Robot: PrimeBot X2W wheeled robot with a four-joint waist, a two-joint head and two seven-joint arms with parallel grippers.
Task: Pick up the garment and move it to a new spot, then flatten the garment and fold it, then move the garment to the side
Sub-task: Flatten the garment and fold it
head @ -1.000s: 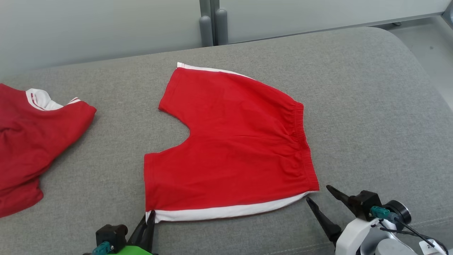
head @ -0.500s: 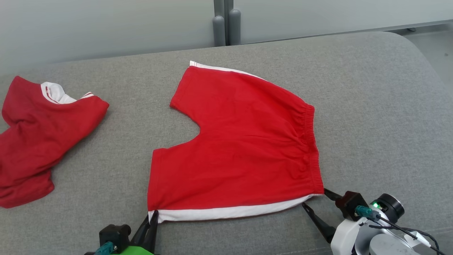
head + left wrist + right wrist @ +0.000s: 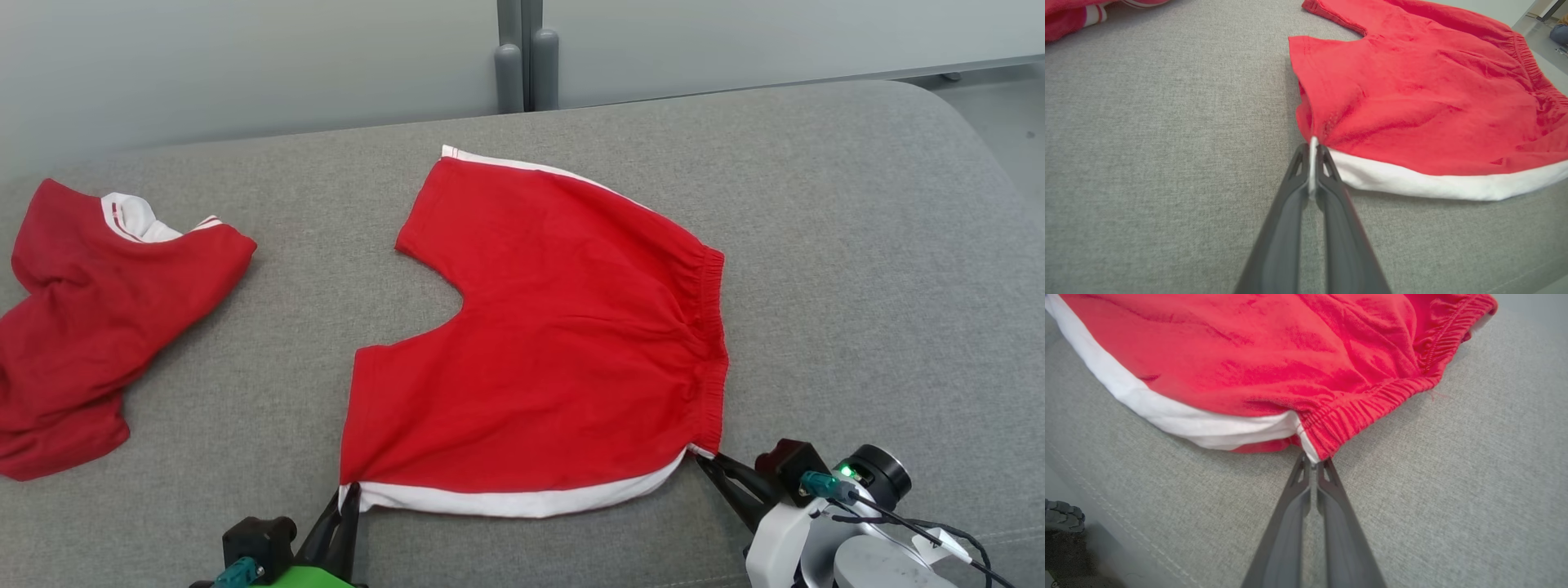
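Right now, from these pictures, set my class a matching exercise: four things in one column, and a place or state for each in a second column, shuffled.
Things
1. shorts
2. shirt
3. left gripper
4. right gripper

Places and states
A. crumpled, far left
B. shut on the waistband corner
C. spread flat in the middle
D. shut on the leg-hem corner

Pairs: 1-C, 2-A, 3-D, 4-B
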